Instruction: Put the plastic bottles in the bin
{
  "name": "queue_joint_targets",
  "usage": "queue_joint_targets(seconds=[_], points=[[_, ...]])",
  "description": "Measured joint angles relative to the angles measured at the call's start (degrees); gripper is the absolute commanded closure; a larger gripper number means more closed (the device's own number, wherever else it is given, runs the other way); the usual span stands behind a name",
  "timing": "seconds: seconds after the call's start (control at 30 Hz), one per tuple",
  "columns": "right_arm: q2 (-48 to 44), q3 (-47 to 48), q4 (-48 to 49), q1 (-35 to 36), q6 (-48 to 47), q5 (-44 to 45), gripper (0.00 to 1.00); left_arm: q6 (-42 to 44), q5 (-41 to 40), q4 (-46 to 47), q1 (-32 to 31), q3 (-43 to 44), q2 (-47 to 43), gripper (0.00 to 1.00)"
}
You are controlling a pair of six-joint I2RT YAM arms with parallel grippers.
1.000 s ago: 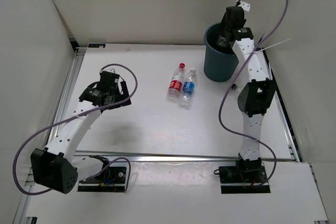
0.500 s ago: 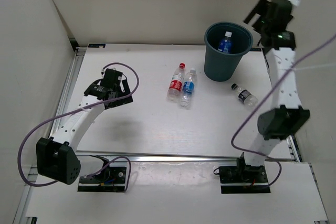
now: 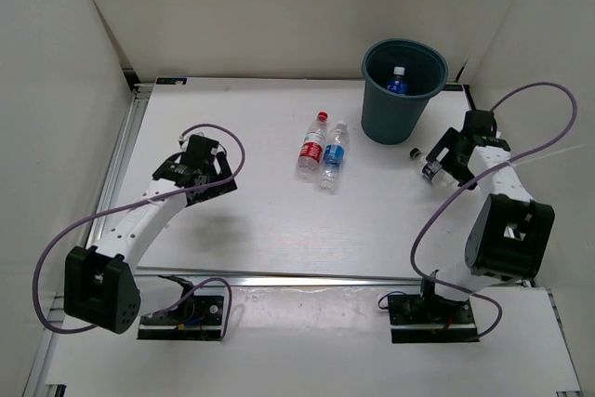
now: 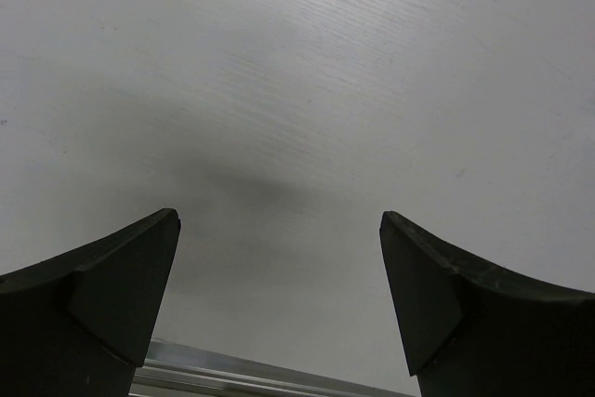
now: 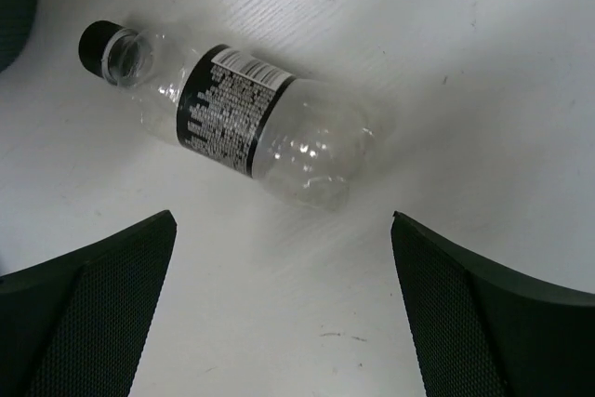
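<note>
Right wrist view gives me the black-labelled bottle lying on its side on the counter, near the bin, with my right gripper spread open above it. It looks empty, so I judge it light, thin-walled and slippery; I would take it across the label, where the body seems stiffer. One blue-labelled bottle lies in the bin; the red-labelled bottle and second blue-labelled bottle lie together mid-counter. My left gripper hangs open over bare counter.
</note>
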Motion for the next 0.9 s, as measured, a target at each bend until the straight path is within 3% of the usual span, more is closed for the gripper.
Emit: queue_joint_targets(seconds=[0.33,0.73,0.9], points=[[9.73,6.25,6.97,0.0,-8.15,-2.64,0.11,-2.56,-0.07,1.51,-0.07,-4.31,-2.6,0.0],[15.04,5.4,8.96,0.0,-11.76,-8.61,0.11,-3.91,-0.07,2.1,-0.07,-5.6,-2.56,0.0],[18.03,5.4,9.42,0.0,-11.65,-10.12,0.17,-3.65,-0.11,2.1,-0.07,-5.6,-2.51,0.0]])
